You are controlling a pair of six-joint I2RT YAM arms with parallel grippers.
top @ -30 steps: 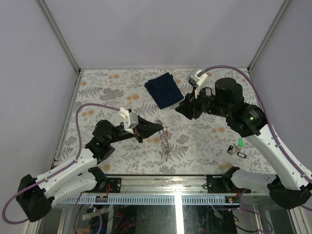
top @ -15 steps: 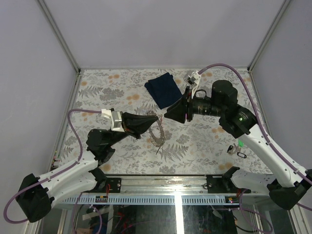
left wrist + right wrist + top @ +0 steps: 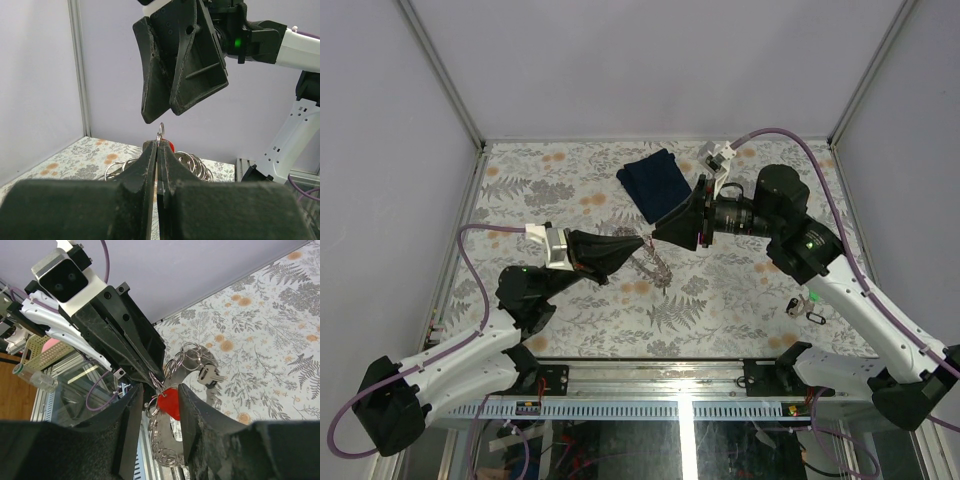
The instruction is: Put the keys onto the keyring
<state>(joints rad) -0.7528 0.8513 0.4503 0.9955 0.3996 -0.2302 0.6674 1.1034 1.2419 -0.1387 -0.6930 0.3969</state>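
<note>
My left gripper (image 3: 640,243) (image 3: 159,146) is shut on a ring of the keyring (image 3: 656,266), a silvery chain of linked rings (image 3: 192,162) that hangs from its tips above the table. A red key (image 3: 169,403) (image 3: 170,145) dangles on the chain right at those tips. Tip to tip with the left one, my right gripper (image 3: 657,236) (image 3: 160,390) stands open, and the red key hangs just beyond its fingertips (image 3: 192,412). A grey-headed key (image 3: 210,375) hangs further along the chain. A green key (image 3: 812,294) and a black key (image 3: 815,318) lie on the table at the right.
A dark blue folded cloth (image 3: 657,185) lies at the back of the floral table (image 3: 540,180). Grey walls with metal posts enclose the left, back and right sides. The arm bases and a rail run along the near edge (image 3: 680,375).
The left gripper has lifted the keyring off the table and carried it slightly back and left. The right gripper has swung left and closed in until its fingertips are just short of the red key.
</note>
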